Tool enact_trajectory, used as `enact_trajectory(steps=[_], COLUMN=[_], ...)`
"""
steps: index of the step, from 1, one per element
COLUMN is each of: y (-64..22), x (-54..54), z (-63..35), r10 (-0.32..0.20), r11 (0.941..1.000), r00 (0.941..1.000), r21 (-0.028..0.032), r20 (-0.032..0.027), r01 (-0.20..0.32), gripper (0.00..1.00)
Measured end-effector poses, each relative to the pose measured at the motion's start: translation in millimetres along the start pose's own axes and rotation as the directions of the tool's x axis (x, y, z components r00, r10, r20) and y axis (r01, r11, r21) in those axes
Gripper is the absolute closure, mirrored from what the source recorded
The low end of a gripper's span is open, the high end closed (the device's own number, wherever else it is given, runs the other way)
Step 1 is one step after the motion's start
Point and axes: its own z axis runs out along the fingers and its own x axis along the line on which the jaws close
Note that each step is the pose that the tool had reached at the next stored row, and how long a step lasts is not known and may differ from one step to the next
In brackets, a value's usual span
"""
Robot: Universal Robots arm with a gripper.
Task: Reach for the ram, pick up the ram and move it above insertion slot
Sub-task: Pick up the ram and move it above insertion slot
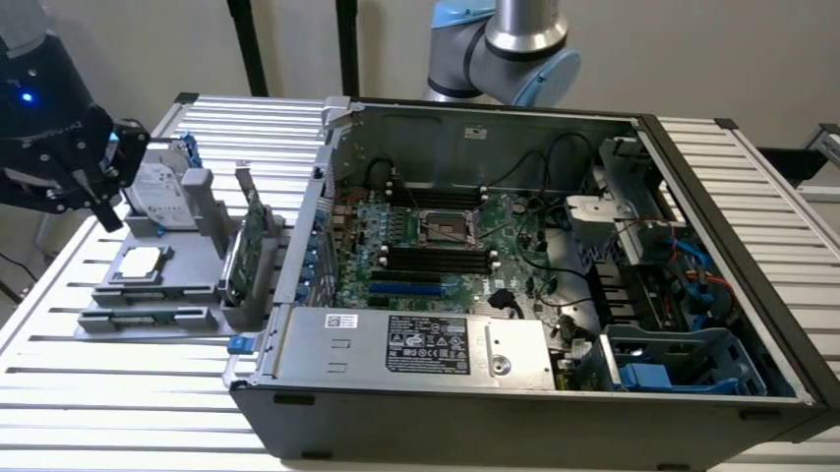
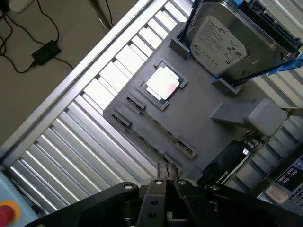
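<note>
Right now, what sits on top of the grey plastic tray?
A silver hard drive with blue rails, square silver processor, upright green expansion card and thin green ram stick. The tray beneath them is visible.

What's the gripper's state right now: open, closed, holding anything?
Gripper: shut, holding nothing. The ram lies in the gray holder.

Bright, even indoor light from overhead, with glare on bare metal.
The tabletop (image 1: 79, 364) slats shone almost white in both views, and the chip (image 2: 163, 84) was washed out to pale pink-white in the wrist view. The inside of the case (image 1: 434, 418) lay in soft shadow, deepest toward the exterior view's right. A blue lamp (image 1: 26, 96) glowed on the black wrist. The gripper (image 2: 166, 174) was a dark, dim shape.
</note>
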Motion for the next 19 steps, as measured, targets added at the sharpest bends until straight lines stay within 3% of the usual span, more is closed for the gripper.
enact_trajectory(steps=[5, 10, 15, 19], y=[0.0, 0.0, 0.0, -0.1], x=[0.0, 0.0, 0.0, 0.0], z=[0.5, 1.2, 2.2, 3.0], r10=[-0.090, -0.181, -0.269, -0.338], r11=[0.9959, 0.9835, 0.9632, 0.9410], r00=[0.9959, 0.9835, 0.9631, 0.9409], r21=[0.0000, -0.0003, -0.0010, -0.0017], r20=[-0.0035, -0.0071, -0.0105, -0.0133], r01=[0.090, 0.181, 0.269, 0.338], gripper=[0.89, 0.89, 0.89, 0.89])
